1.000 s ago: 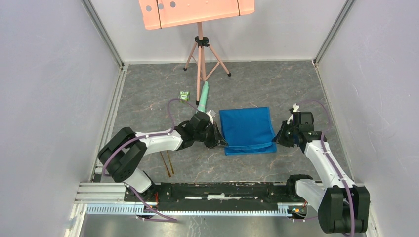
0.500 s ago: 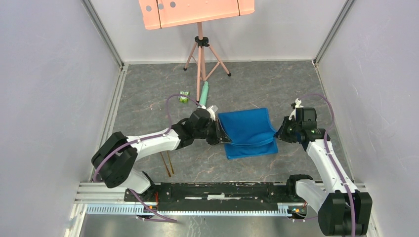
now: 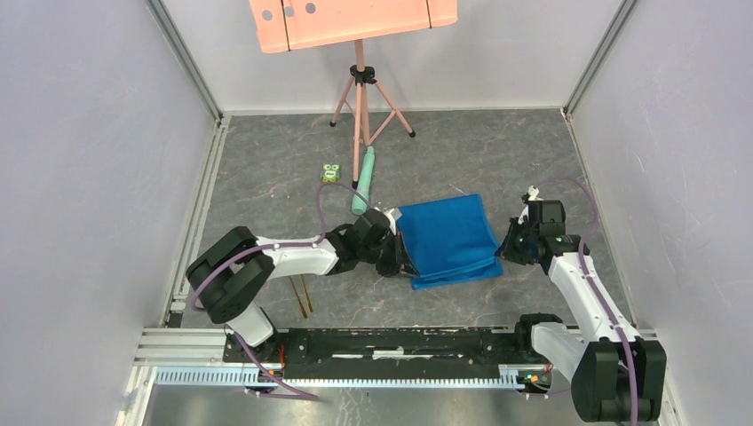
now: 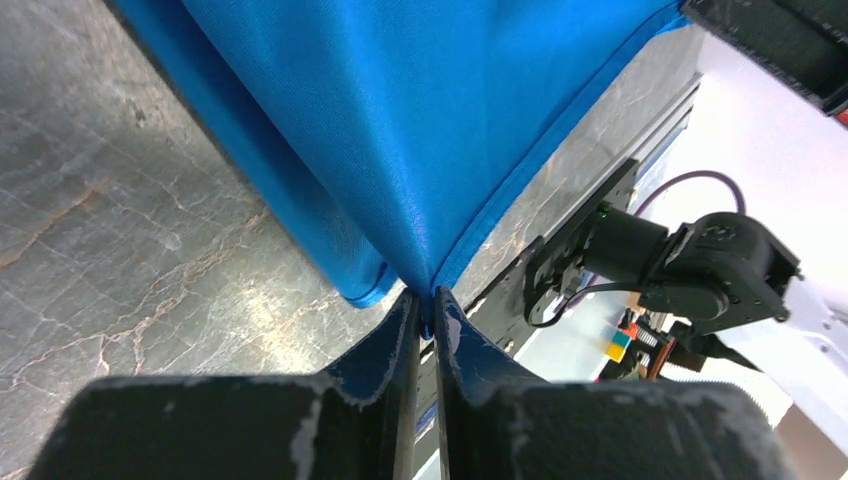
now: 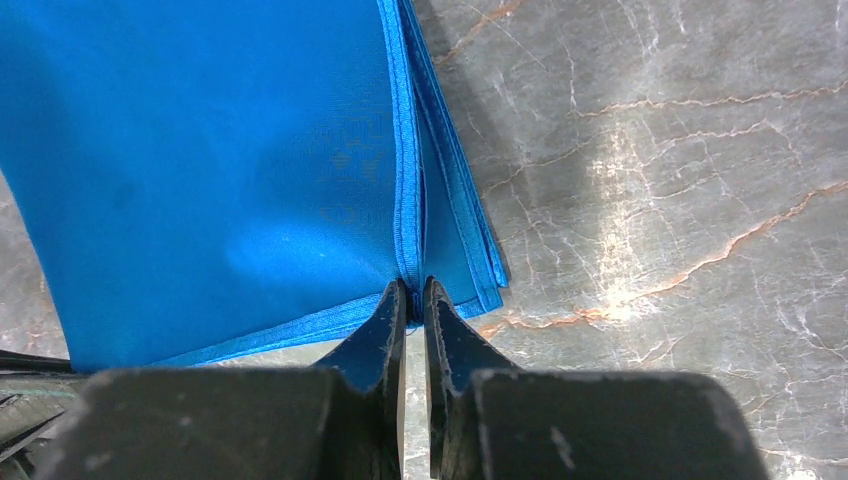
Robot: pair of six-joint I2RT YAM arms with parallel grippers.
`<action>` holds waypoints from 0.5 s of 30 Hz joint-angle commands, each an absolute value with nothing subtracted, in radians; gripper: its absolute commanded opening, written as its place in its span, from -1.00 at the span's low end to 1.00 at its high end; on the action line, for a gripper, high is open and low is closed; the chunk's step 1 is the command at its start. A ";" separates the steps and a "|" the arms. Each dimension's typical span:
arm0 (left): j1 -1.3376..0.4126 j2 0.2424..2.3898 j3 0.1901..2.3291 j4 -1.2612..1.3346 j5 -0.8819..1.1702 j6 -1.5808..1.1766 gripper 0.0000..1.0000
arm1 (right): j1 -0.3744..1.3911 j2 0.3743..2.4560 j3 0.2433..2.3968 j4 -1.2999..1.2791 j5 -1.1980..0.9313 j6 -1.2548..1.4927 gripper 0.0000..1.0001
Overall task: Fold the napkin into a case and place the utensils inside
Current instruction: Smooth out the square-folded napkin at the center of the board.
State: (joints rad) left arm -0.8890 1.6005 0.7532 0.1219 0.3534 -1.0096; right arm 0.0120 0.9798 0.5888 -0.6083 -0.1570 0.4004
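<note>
Napkin (image 3: 448, 238), center frame, has skewed since 1 second ago; our left claw (image 4: 428, 298) and right claw (image 5: 413, 288) stay clamped on its corners, so we judge the fold unfinished.

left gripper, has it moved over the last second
Yes. The left gripper, jaws shut on the napkin, has shifted slightly right and toward the bottom of the view, uncovering the near end of the pale green tube that its wrist overlapped before.

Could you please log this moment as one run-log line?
stage: folding napkin | left gripper: shut on napkin corner | right gripper: shut on napkin edge | utensils: outside napkin, untouched
</note>
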 commanded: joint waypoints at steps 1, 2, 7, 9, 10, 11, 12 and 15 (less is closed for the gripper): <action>-0.903 1.633 0.730 0.202 0.411 -1.037 -0.68 | 0.012 0.989 0.572 -0.599 -0.119 0.377 -0.99; -0.903 1.639 0.732 0.202 0.418 -1.036 -0.69 | 0.011 0.989 0.569 -0.597 -0.117 0.376 -1.00; -0.904 1.652 0.740 0.195 0.423 -1.030 -0.65 | 0.012 0.987 0.562 -0.603 -0.117 0.370 -1.00; -0.903 1.659 0.740 0.191 0.432 -1.023 -0.54 | 0.011 0.988 0.553 -0.593 -0.119 0.370 -0.99; -0.901 1.659 0.739 0.183 0.430 -1.016 -0.46 | 0.011 0.992 0.549 -0.587 -0.122 0.369 -0.99; -0.898 1.655 0.735 0.176 0.426 -1.005 -0.35 | 0.013 0.995 0.546 -0.584 -0.120 0.368 -0.99; -0.892 1.650 0.732 0.164 0.425 -0.992 -0.24 | 0.012 0.998 0.543 -0.580 -0.116 0.368 -1.00; -0.855 1.618 0.722 0.112 0.427 -0.946 0.01 | 0.012 1.001 0.522 -0.560 -0.107 0.371 -1.00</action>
State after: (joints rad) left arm -0.8906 1.6432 0.7341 0.1532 0.4049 -1.0050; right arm 0.0120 0.9977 0.5446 -0.5983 -0.1337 0.3836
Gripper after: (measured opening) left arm 0.444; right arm 0.104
